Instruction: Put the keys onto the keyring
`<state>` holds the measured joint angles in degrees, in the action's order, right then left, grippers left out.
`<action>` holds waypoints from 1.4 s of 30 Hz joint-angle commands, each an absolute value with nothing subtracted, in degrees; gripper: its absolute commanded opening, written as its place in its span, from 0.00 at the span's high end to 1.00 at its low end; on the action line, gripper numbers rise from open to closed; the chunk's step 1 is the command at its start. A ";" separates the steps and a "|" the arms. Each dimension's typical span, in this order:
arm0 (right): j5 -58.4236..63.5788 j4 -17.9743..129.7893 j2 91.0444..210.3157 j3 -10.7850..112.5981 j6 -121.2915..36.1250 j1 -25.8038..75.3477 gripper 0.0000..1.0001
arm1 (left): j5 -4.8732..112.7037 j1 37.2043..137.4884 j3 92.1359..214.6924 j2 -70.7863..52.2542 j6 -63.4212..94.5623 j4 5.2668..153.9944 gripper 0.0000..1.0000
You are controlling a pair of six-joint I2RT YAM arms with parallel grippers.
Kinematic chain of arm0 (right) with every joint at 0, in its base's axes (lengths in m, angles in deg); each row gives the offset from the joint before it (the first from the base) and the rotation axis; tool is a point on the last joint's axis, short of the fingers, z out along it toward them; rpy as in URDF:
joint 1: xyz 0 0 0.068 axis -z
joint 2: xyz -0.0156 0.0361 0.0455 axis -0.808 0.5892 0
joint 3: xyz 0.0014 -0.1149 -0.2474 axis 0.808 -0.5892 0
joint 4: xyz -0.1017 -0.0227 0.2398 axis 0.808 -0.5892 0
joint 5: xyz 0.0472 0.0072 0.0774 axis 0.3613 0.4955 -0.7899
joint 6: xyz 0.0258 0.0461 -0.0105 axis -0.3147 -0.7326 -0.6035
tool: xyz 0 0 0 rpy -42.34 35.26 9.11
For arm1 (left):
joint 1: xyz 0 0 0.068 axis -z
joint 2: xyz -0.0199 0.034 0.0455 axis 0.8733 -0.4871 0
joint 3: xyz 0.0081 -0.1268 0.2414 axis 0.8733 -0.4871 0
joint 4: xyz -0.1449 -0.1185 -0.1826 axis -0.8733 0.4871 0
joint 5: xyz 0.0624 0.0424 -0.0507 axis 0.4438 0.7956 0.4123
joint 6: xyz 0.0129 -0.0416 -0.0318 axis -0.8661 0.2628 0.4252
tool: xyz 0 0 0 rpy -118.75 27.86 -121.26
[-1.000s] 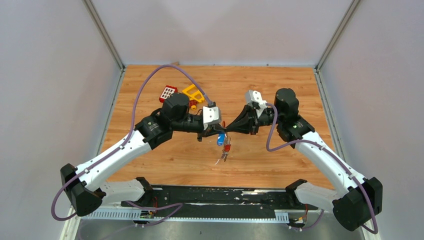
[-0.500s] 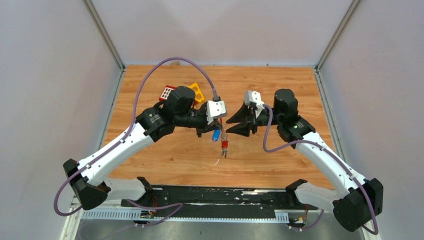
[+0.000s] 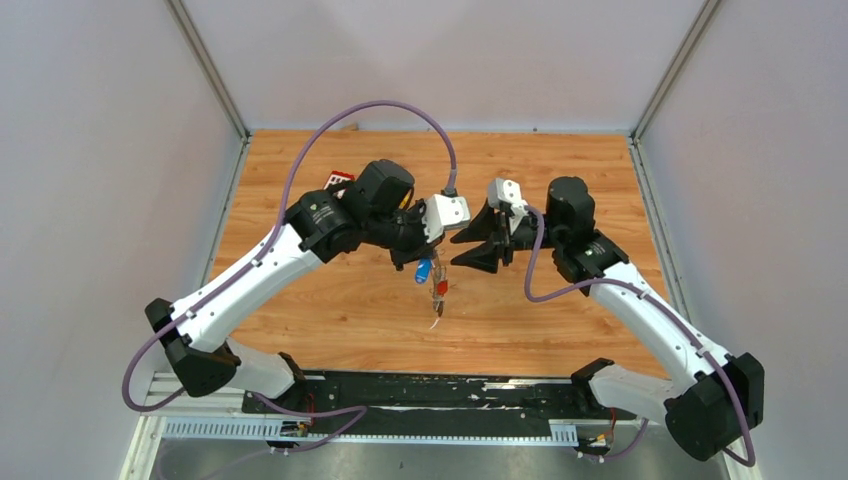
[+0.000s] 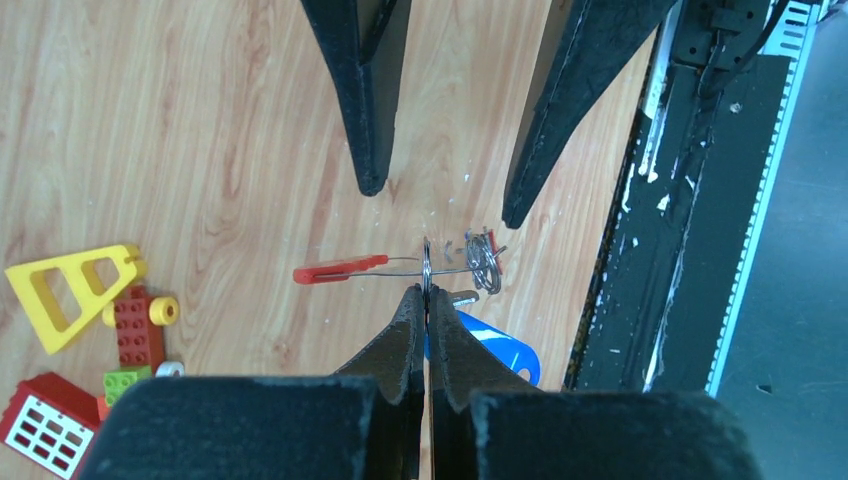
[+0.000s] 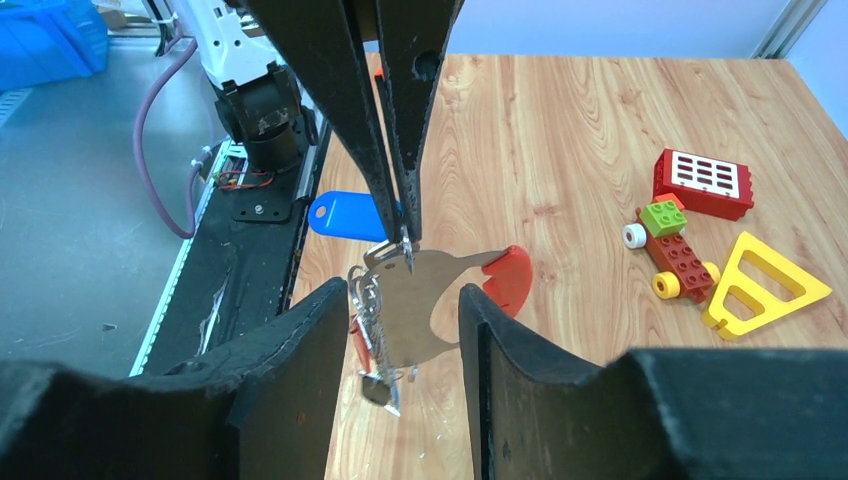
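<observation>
**Keyring pinched by the left gripper, hanging just in front of the open right jaws**

From the top camera, the left gripper points down over the table. The keyring hangs under it in the air, with a blue key at its upper side. The right gripper faces it from the right, jaws wide apart, tips just beside the bunch.

In the left wrist view, the left jaws are pressed together on the thin metal ring. A red clip sticks out to one side. The two right fingers stand just short of the ring.

In the right wrist view, a grey strap hangs just beyond the gap between the right fingers, and small keys dangle near one finger. I cannot tell if they touch it. Toy blocks lie well apart.
</observation>
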<state>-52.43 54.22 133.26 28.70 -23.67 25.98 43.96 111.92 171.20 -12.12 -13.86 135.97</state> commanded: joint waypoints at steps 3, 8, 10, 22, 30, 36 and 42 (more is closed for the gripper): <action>-52.87 58.17 134.78 30.74 -24.92 24.23 0.55 | 45.47 112.88 176.82 -14.71 -11.74 142.59 1.00; -52.89 58.18 136.49 31.33 -24.80 22.90 0.58 | 44.26 112.83 177.57 -14.98 -11.35 142.53 1.00; -53.18 58.18 136.89 31.47 -24.71 22.49 0.59 | 43.63 112.96 177.66 -14.87 -11.30 142.32 1.00; -54.35 59.38 138.61 31.87 -26.19 21.34 0.66 | 40.91 112.99 175.40 -14.10 -11.31 139.58 1.00; -55.78 59.58 138.44 31.87 -26.36 20.98 0.74 | 40.65 113.04 174.14 -13.87 -11.32 138.68 1.00; -56.13 59.54 138.28 31.76 -26.30 21.02 0.81 | 40.21 112.98 173.53 -13.58 -11.26 137.94 1.00; -56.14 59.40 138.31 31.65 -26.07 20.97 0.91 | 40.28 113.01 173.23 -13.46 -11.35 137.81 1.00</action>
<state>-55.06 57.43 138.79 29.34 -26.34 21.34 41.84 112.59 173.49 -15.27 -12.50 140.65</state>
